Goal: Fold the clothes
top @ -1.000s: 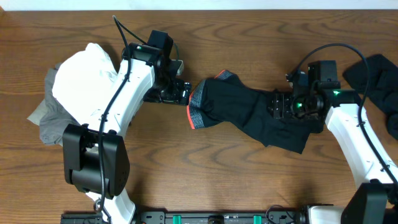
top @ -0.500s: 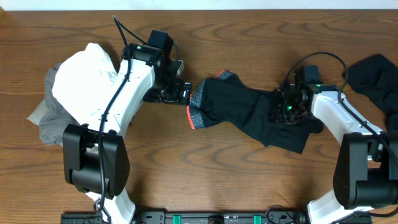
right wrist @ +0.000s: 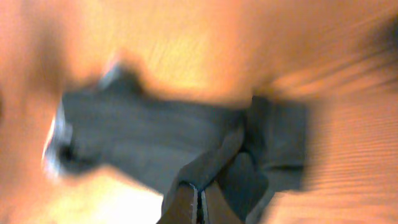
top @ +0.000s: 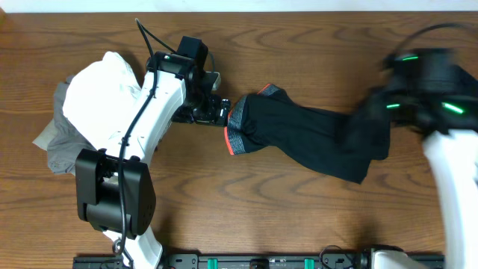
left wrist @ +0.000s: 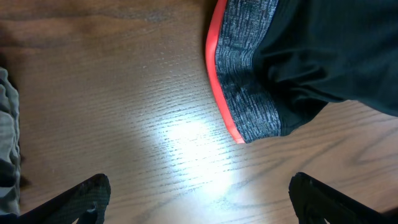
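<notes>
The clothes are black trousers (top: 299,134) lying across the middle of the table, with the grey, red-edged waistband (top: 235,131) at their left end. My left gripper (top: 213,110) stands open just left of the waistband (left wrist: 249,93), touching nothing; in the left wrist view the gripper (left wrist: 199,205) has only bare wood between its fingertips. My right gripper (top: 388,104) is a blur at the trousers' right end. In the right wrist view the right gripper (right wrist: 198,199) is shut on a fold of the black cloth (right wrist: 143,137), raised off the table.
A white garment (top: 97,93) lies over a grey one (top: 56,149) at the left, beside my left arm; the grey cloth (left wrist: 6,143) shows at the left wrist view's edge. Another dark garment (top: 469,90) sits at the far right, partly behind the blurred arm.
My right gripper has shut on the trousers' leg end and swung fast to the right, lifting a fold of the cloth. The left arm has not moved.
</notes>
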`<state>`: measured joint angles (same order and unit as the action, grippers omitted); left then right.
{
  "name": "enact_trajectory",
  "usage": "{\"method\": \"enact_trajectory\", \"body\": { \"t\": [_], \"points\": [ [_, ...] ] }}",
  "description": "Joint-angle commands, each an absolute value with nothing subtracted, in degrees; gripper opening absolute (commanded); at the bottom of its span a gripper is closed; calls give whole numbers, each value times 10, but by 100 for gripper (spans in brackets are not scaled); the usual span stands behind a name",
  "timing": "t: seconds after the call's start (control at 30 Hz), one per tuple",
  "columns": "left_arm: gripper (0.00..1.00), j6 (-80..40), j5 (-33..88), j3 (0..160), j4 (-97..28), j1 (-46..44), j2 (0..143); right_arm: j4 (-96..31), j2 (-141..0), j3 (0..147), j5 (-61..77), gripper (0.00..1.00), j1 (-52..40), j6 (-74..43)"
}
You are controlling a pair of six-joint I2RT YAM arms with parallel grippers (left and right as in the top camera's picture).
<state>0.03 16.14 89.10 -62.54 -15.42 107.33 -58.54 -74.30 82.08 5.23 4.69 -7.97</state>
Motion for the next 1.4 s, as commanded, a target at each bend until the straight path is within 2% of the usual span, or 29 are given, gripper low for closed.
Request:
{"method": "enact_trajectory", "body": {
  "t": [0.0, 0.13, 0.2, 0.27, 0.37, 0.47, 0.57, 0.8, 0.9, 1.17, 1.27, 1.37],
  "points": [
    [94, 4, 156, 888, -625, -153, 1075, -608, -689, 870, -115, 1, 113, -94],
    [94, 4, 156, 888, -625, -153, 1075, -619, -663, 883, -138, 3, 205, -106],
    [94, 4, 156, 888, -626, -153, 1075, -639, -664, 883, -192, 4, 244, -153],
    [94, 4, 156, 888, -628, -153, 1075, -652, -669, 883, -219, 24, 273, -204],
    [97, 4, 156, 888, -630, -153, 1075, -648, -679, 883, -100, 33, 294, -214],
    [98, 4, 156, 888, -629, -153, 1075, -639, -699, 883, 64, 45, 288, -156],
    [98, 4, 159, 888, -623, -153, 1075, -645, -728, 882, 146, 50, 276, -106],
    [98, 79, 249, 888, -517, -157, 1075, -681, -801, 882, 208, 50, 239, -53],
    [98, 79, 249, 888, -461, -169, 1077, -681, -821, 882, 252, 51, 228, -25],
    [100, 79, 248, 888, -345, -212, 1148, -682, -835, 882, 253, 50, 193, -25],
    [90, 79, 248, 888, -316, -224, 1185, -689, -835, 882, 253, 50, 190, -25],
    [74, 79, 243, 888, -297, -230, 1201, -700, -835, 882, 248, 50, 190, -25]
  ]
}}
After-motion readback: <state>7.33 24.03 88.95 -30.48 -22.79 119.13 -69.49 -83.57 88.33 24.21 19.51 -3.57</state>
